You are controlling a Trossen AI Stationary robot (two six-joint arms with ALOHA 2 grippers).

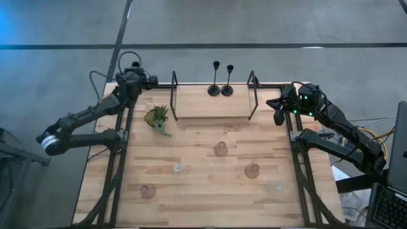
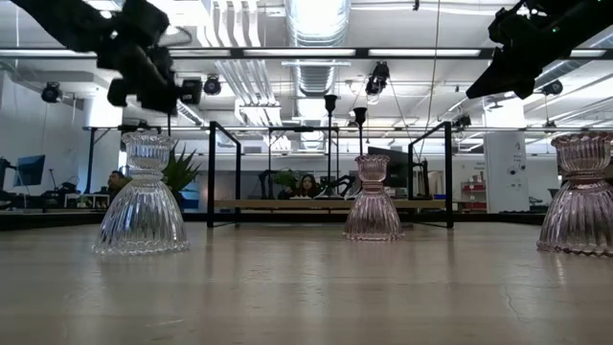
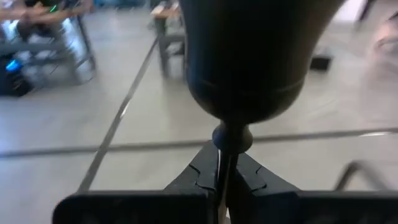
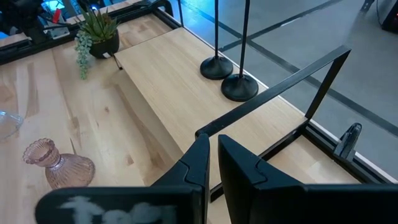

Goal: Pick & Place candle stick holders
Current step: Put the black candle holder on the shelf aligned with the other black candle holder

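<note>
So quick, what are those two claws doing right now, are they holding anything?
Left gripper: fingers closed on the stem of a black candle holder.
Right gripper: fingers closed, holding nothing.

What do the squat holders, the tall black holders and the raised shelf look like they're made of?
Squat holders: ribbed glass, likely, some pink-tinted; light and the room show through them.
Tall black holders: probably matte black metal; thin stems, flat round bases, little shine.
Shelf: pale wood with visible grain, in a thin black frame, seemingly metal.
</note>
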